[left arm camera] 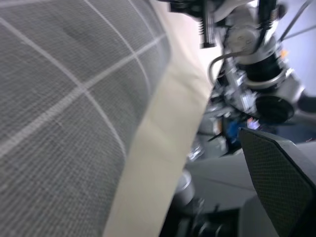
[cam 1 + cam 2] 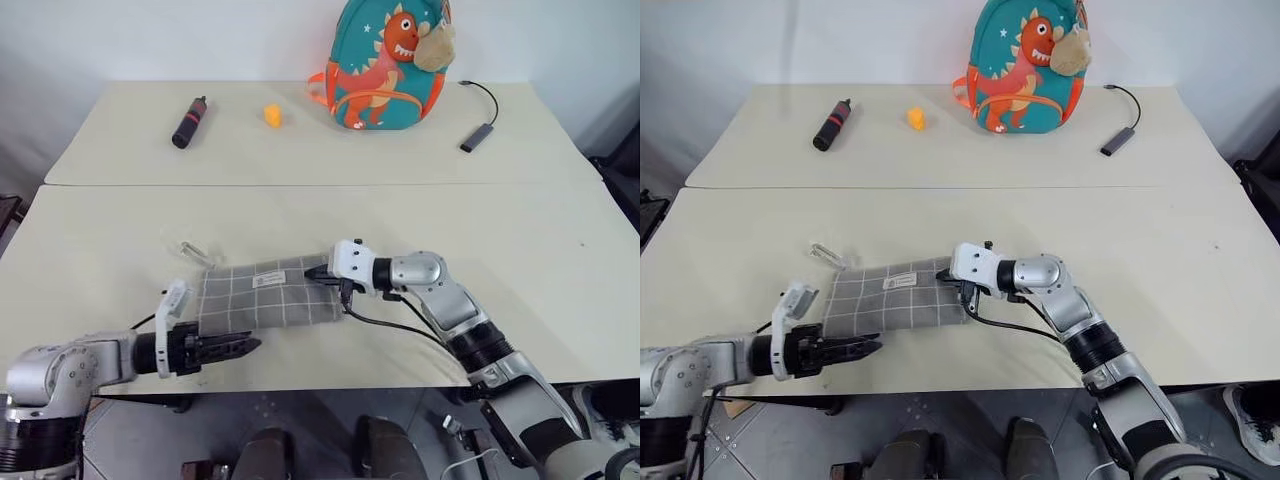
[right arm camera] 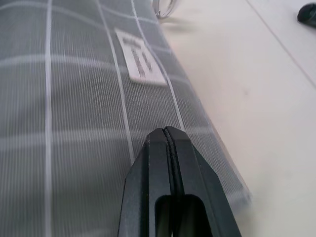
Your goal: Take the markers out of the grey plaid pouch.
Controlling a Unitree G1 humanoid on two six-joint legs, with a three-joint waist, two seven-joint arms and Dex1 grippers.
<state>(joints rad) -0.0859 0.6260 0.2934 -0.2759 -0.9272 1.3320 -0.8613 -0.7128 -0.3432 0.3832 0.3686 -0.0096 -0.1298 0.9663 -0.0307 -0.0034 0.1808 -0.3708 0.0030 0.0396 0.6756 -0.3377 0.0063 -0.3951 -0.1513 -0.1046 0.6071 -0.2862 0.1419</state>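
Cream table point(image 2: 520, 260), flat white-gridded grey plaid pouch point(image 2: 262, 297).

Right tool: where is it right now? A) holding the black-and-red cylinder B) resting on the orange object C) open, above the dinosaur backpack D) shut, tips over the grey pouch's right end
D. The right tool has its fingers pressed together over the checked fabric of the pouch, at its right end, far from the backpack on the rear table.
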